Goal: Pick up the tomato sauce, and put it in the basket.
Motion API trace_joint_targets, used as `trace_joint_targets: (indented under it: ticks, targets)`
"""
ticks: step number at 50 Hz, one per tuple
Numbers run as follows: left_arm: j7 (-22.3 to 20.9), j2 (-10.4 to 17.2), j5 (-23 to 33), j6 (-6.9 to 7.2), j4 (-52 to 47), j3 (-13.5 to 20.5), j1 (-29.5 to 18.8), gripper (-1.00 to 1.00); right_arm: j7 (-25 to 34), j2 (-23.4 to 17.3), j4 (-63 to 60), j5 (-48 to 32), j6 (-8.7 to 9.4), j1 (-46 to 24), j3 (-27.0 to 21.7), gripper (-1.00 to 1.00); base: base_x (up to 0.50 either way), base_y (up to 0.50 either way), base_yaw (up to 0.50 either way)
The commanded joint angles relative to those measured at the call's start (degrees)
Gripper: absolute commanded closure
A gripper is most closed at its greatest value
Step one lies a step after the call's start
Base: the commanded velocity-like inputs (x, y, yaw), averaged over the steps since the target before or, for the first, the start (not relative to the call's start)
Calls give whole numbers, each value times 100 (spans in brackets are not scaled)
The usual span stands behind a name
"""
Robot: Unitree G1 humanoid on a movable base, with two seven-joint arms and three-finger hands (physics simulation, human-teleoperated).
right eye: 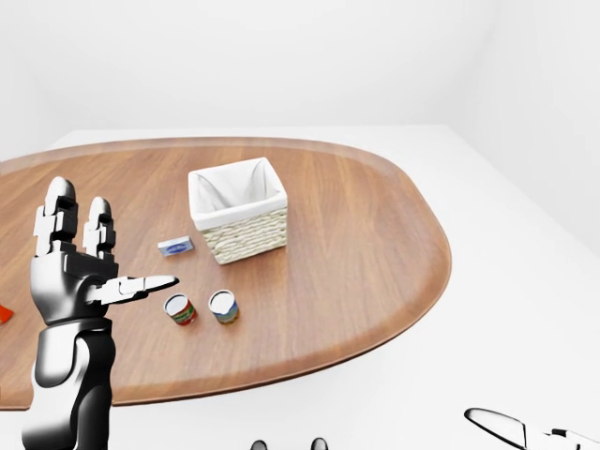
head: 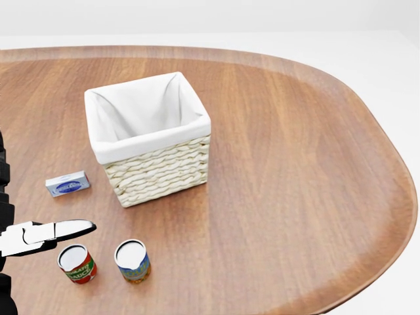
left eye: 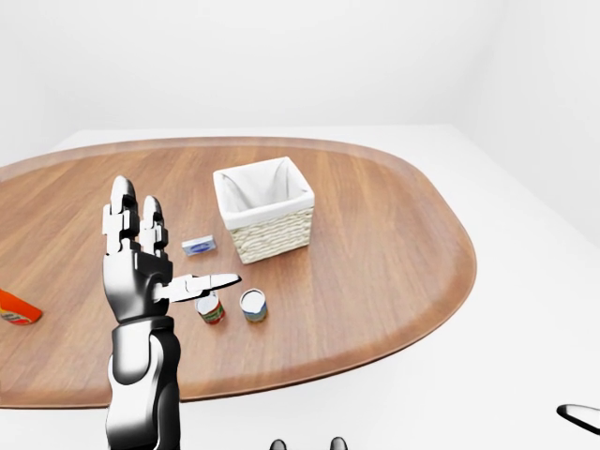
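Left robot hand [right eye: 80, 267] raised, fingers spread wide, holding nothing, above wooden surface [head: 295, 164]; tomato sauce [head: 77, 264] upright beside second can [head: 132, 260], basket [head: 147, 134] nearby.

We saw a bare sim room: blank white walls & floor, one oval wooden table [left eye: 375, 234] mid-frame.

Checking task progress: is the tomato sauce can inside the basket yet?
No, the tomato sauce can stands on the table, below the basket.
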Motion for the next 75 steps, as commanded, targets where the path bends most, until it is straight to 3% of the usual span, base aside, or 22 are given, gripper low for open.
trace_joint_targets:
  ticks: [1, 23, 55, 59, 63, 65, 67, 71, 74, 75]
  targets:
    - [-1, 3, -3, 0, 6, 15, 0, -100, 65, 116, -1, -46, 0, -10, 37, -100, 15, 20, 0]
    - [-4, 8, 4, 0, 96, 10, -8, -100, 117, 173, -1, -99, 0, -127, 86, -100, 7, 38, 0]
    - [-21, 8, 52, 0, 159, -40, -21, -100, -61, 46, -1, -75, 0, 128, 66, -100, 15, 0, 0]
    - [-241, 113, 106, 0, 107, -265, -93, -100, -82, 12, -1, -72, 0, 167, 80, -100, 0, 0, 0]
    - [-602, 404, 628, 0, -552, -560, -429, -100, -63, 39, -1, -78, 0, 220, 123, -100, 0, 0, 0]
    - [-845, 775, 1530, 0, -772, -972, -978, -100, -54, 63, -1, -141, 0, 209, 211, -100, 0, 0, 0]
    - [-1133, 661, 1744, 0, -1039, -1024, -1456, -100, -58, 77, -1, -238, 0, 123, 297, -100, 0, 0, 0]
    - [-2042, 1091, 3291, 0, -902, -1629, -1927, -100, 105, 217, -1, -101, 0, 136, 232, -100, 0, 0, 0]
    - [-2864, 1100, 4016, 0, -636, -1508, -2059, -100, 196, 309, -1, -87, 0, 121, 261, -100, 0, 0, 0]
    - [-2790, 1074, 4188, 0, -383, -1286, -2269, -100, 218, 340, -1, -119, 0, 47, 282, -100, 0, 0, 0]
